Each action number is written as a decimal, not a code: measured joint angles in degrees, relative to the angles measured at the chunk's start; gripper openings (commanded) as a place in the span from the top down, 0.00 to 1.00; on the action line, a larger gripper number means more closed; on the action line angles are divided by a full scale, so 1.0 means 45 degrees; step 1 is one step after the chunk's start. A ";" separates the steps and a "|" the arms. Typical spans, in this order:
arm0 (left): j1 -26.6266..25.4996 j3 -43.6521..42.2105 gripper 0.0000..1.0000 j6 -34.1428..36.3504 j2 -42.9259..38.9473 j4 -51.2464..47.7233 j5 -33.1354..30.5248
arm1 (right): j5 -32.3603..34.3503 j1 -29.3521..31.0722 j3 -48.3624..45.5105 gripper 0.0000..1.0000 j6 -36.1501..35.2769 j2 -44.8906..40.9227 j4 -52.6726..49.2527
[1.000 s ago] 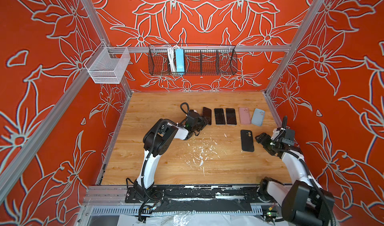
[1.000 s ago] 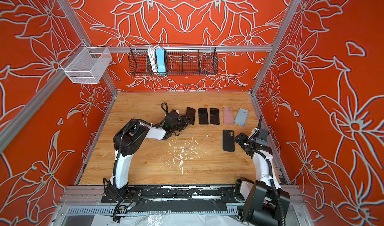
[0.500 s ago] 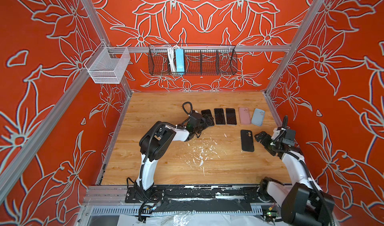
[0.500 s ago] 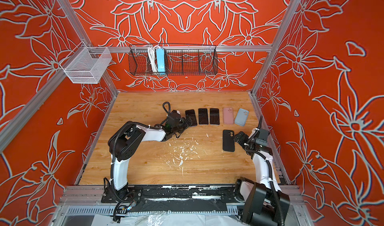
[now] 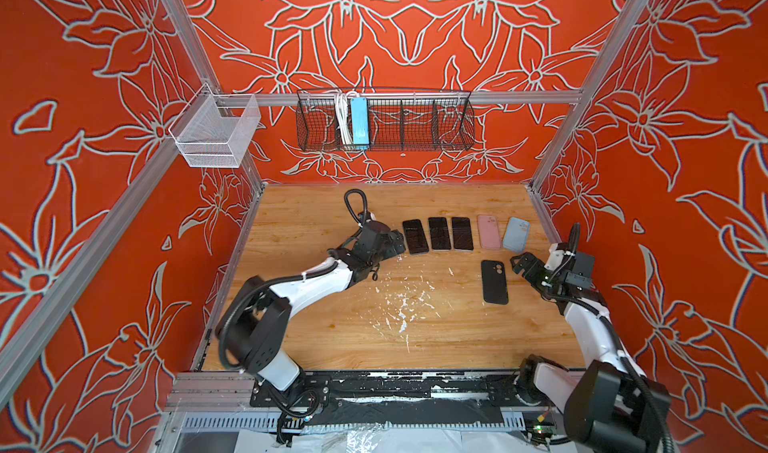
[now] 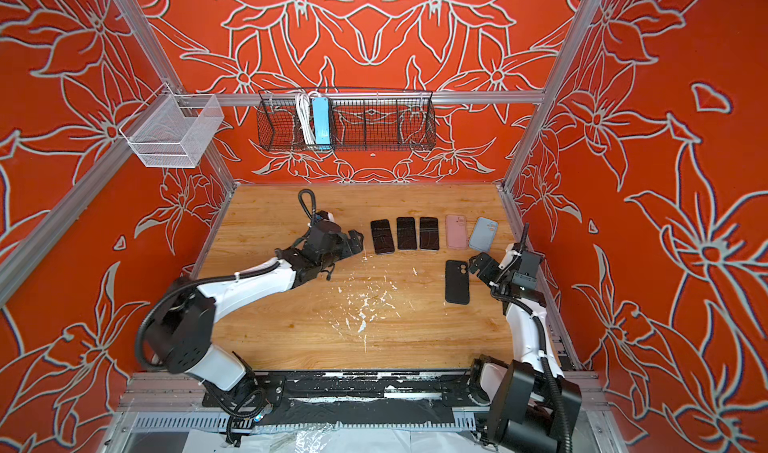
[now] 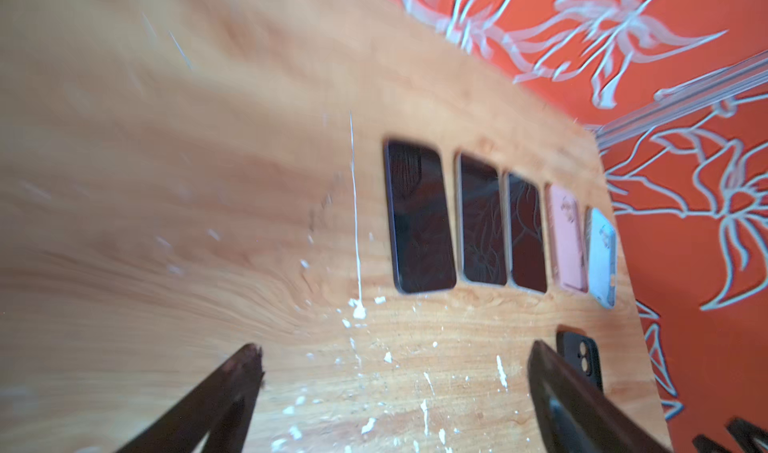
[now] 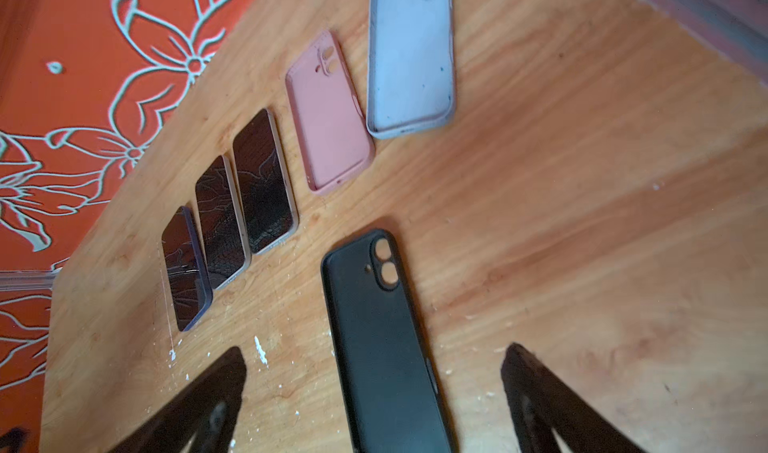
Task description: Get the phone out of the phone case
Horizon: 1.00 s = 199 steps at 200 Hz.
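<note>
Three dark phones lie screen-up in a row; the leftmost phone (image 5: 415, 236) (image 7: 419, 218) lies bare, out of any case. The black phone case (image 5: 494, 282) (image 8: 374, 305) lies flat on its own nearer the front, wood showing through its camera holes. My left gripper (image 5: 395, 243) (image 7: 395, 349) stands open just left of that phone, with nothing between its fingers. My right gripper (image 5: 521, 264) (image 8: 375, 351) is open just right of the black case. In the right wrist view the case runs between the spread fingers, untouched.
A pink case (image 5: 488, 232) and a light blue case (image 5: 515, 234) lie empty at the right end of the row. White flecks mark the wooden table (image 5: 332, 338) mid-front. A wire basket (image 5: 384, 120) and a white mesh bin (image 5: 216, 133) hang on the walls.
Both grippers opened. The left one let go of the leftmost phone, which now lies straight in the row, and drew back a little. The right one stayed beside the black case.
</note>
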 measured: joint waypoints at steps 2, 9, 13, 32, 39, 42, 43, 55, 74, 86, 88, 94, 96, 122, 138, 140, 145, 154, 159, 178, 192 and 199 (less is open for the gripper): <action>0.0039 -0.0024 0.03 0.0180 -0.0199 -0.0034 -0.0102 | 0.0024 0.0063 0.0058 0.02 0.0000 0.0112 0.0097; 0.0209 -0.0228 0.03 0.0913 -0.1015 -0.0102 -0.0510 | 0.0151 0.0233 0.0185 0.02 -0.0015 0.0384 0.0423; 0.0306 -0.0393 0.03 0.1273 -0.1404 -0.0063 -0.0699 | 0.0262 0.0364 0.0219 0.02 -0.0034 0.0534 0.0690; 0.1122 -0.1447 0.03 0.2812 -0.3419 -0.0282 -0.1413 | 0.0937 0.1180 0.0063 0.02 -0.0525 0.0928 0.1991; 0.1608 -0.1885 0.03 0.3313 -0.4027 -0.0316 -0.1438 | 0.1365 0.1642 -0.0092 0.02 -0.0937 0.0937 0.2501; 0.1875 -0.2108 0.03 0.3565 -0.4274 -0.0306 -0.1443 | 0.1598 0.1914 -0.0189 0.02 -0.1166 0.0937 0.2798; 0.2016 -0.2210 0.03 0.3662 -0.4415 -0.0287 -0.1433 | 0.1632 0.1977 -0.0209 0.02 -0.1229 0.0937 0.2841; 0.3065 -0.3254 0.03 0.4488 -0.5304 0.0058 -0.1175 | 0.2506 0.2948 -0.0471 0.02 -0.2132 0.0933 0.3701; 0.4449 -0.5547 0.03 0.5916 -0.6635 0.1520 -0.0855 | 0.3215 0.3886 -0.0860 0.02 -0.3099 0.1093 0.5032; 0.4940 -0.6970 0.03 0.6596 -0.7121 0.2540 -0.0835 | 0.3453 0.4002 -0.1020 0.02 -0.3565 0.1452 0.5790; 0.5022 -0.7184 0.03 0.6698 -0.7159 0.2701 -0.0811 | 0.3497 0.4027 -0.1035 0.02 -0.3648 0.1520 0.5897; 0.5251 -0.7655 0.03 0.6892 -0.7203 0.3036 -0.0724 | 0.3643 0.4099 -0.1098 0.02 -0.3871 0.1724 0.6193; 0.5367 -0.7825 0.03 0.6965 -0.7198 0.3138 -0.0675 | 0.3755 0.4133 -0.1132 0.02 -0.3963 0.1807 0.6324; 0.6941 -0.8850 0.03 0.7310 -0.6751 0.4177 0.0063 | 0.4367 0.4512 -0.1846 0.02 -0.4624 0.2511 0.7864; 0.7621 -0.9073 0.03 0.7334 -0.6159 0.5149 0.0486 | 0.4561 0.4682 -0.2540 0.02 -0.4886 0.3031 0.9156; 0.7669 -0.9078 0.03 0.7354 -0.6067 0.5251 0.0539 | 0.4595 0.4702 -0.2613 0.02 -0.4915 0.3075 0.9267; 0.7762 -0.9088 0.03 0.7363 -0.5829 0.5469 0.0646 | 0.4653 0.4736 -0.2837 0.02 -0.4988 0.3322 0.9719; 0.7932 -0.9092 0.03 0.7388 -0.5396 0.5843 0.0908 | 0.4755 0.4843 -0.3240 0.02 -0.5115 0.3798 1.0579; 0.8019 -0.9097 0.03 0.7397 -0.5144 0.6042 0.1107 | 0.4833 0.4906 -0.3395 0.02 -0.5197 0.4007 1.0870; 0.8218 -0.9306 0.03 0.7393 -0.4192 0.7242 0.1486 | 0.5042 0.5168 -0.3779 0.02 -0.5440 0.4284 1.1443; 0.8310 -0.9607 0.03 0.7359 -0.3128 0.8466 0.1666 | 0.5119 0.5270 -0.3808 0.02 -0.5586 0.4274 1.1919; 0.8335 -0.9675 0.03 0.7354 -0.2506 0.8908 0.1739 | 0.5124 0.5289 -0.3808 0.02 -0.5629 0.4269 1.2123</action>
